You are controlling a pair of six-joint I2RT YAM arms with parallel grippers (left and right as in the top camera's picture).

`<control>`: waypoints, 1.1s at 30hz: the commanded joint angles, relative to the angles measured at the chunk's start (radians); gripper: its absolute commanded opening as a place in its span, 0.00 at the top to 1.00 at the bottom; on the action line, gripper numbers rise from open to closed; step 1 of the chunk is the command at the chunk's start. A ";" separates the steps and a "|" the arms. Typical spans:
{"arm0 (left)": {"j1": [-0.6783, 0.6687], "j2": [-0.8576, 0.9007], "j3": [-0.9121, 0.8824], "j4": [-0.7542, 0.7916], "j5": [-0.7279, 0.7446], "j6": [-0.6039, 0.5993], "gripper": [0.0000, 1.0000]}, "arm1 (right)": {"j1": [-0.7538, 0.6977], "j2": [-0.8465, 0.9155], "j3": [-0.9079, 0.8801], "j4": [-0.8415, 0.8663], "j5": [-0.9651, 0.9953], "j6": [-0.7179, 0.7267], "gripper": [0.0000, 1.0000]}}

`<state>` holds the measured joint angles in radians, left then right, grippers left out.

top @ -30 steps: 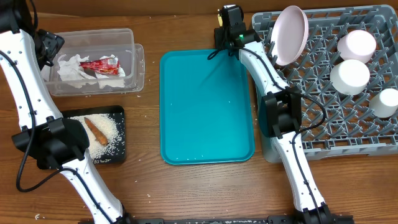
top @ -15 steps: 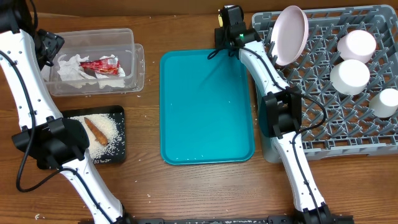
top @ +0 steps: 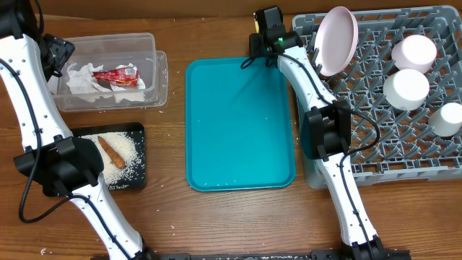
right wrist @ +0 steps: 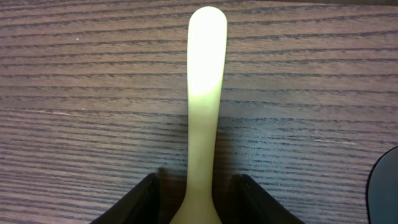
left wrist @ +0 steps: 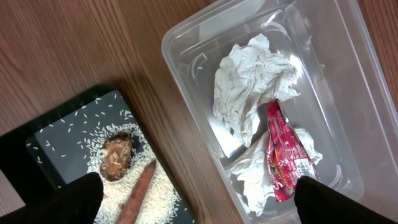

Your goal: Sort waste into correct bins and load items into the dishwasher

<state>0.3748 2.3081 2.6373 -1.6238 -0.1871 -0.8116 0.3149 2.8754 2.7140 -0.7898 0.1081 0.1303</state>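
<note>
In the right wrist view the pale yellow spoon (right wrist: 205, 74) lies on the wooden table, handle pointing away. My right gripper (right wrist: 199, 199) is open, with a gap between each finger and the handle. From overhead it sits at the table's back edge (top: 268, 25), left of the grey dishwasher rack (top: 375, 144). The rack holds the plate (top: 337, 40), two bowls (top: 414, 52) (top: 406, 88) and a cup (top: 449, 118). My left gripper (left wrist: 208, 202) hangs open and empty above the clear tub (left wrist: 186, 68) and black tray (left wrist: 56, 143). Napkins (left wrist: 252, 81) and the red wrapper (left wrist: 283, 155) lie in the tub. Rice (left wrist: 149, 186), the sausage stick (left wrist: 138, 196) and the brown lump (left wrist: 116, 158) are in the black tray.
A large teal tray (top: 238, 123) lies between the bins and the rack, with only a few specks on it. A few rice grains are scattered on the wood by the black tray (top: 137, 177). The right arm runs along the rack's left side.
The right gripper's head at the back edge has shifted very slightly. Everything else stays where it was.
</note>
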 commanded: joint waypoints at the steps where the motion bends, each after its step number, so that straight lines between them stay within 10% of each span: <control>1: -0.005 -0.004 0.000 0.002 0.000 0.004 0.00 | -0.001 -0.068 0.001 -0.002 -0.005 0.002 0.57; 33: -0.005 -0.004 0.000 0.002 0.000 0.004 0.00 | -0.001 -0.104 0.024 -0.043 -0.051 0.024 0.96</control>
<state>0.3744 2.3081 2.6373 -1.6234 -0.1871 -0.8116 0.3149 2.8429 2.7003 -0.8322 0.0666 0.1394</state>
